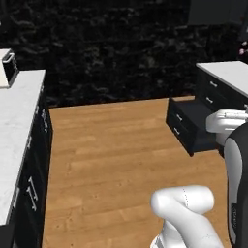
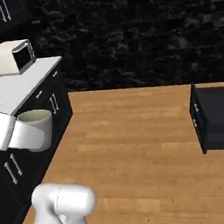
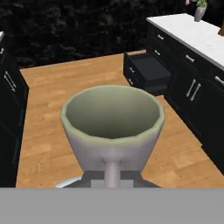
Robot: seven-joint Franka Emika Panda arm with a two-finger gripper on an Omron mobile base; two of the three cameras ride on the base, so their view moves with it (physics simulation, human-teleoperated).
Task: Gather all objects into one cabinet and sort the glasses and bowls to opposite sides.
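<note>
The end effector (image 3: 112, 177) is clenched on the grey-beige cup (image 3: 112, 127), carried upright above the floor (image 3: 83, 78). A jolt while driving could loosen the handle grip and drop it.

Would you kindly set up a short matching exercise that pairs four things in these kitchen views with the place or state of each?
Things:
1. grey-beige cup
2. microwave
3. black drawer
4. vase of pink tulips

Places or states:
A. pulled open above the wooden floor
B. standing at the far end of the white counter in the hand view
C. held in the shut gripper, upright and empty
D. sitting on the white counter in the right base view

Pairs: 1-C, 2-D, 3-A, 4-B
</note>
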